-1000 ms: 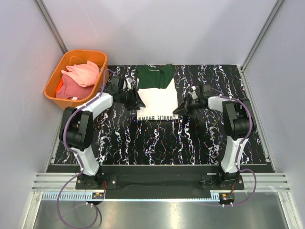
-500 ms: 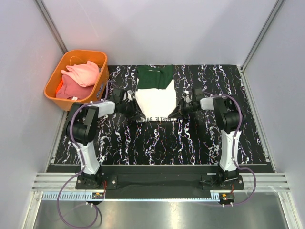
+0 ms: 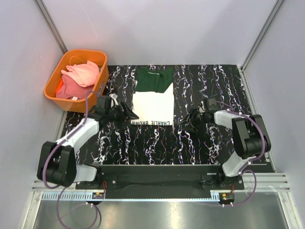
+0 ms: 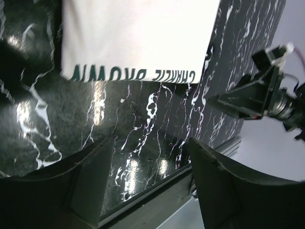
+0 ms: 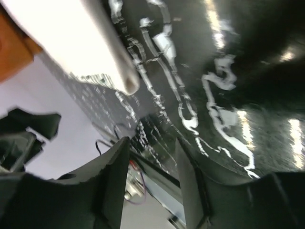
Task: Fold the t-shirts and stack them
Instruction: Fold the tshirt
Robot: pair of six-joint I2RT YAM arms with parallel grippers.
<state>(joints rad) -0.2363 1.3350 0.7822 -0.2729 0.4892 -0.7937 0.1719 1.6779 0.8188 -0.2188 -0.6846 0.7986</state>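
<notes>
Status: cream tee (image 3: 152,106) lies part-folded on the counter (image 3: 157,143); left hand (image 3: 130,114) and right hand (image 3: 190,119) both released, empty. I would grip both lettered-hem corners evenly, then fold square.

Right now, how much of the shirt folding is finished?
Not done yet: the cream t-shirt lies only part-folded on the mat. In hand: nothing; the left gripper and right gripper sit open and empty on either side of it. Left: the pink and coral t-shirts, bunched in the orange basket, need folding and stacking.
</notes>
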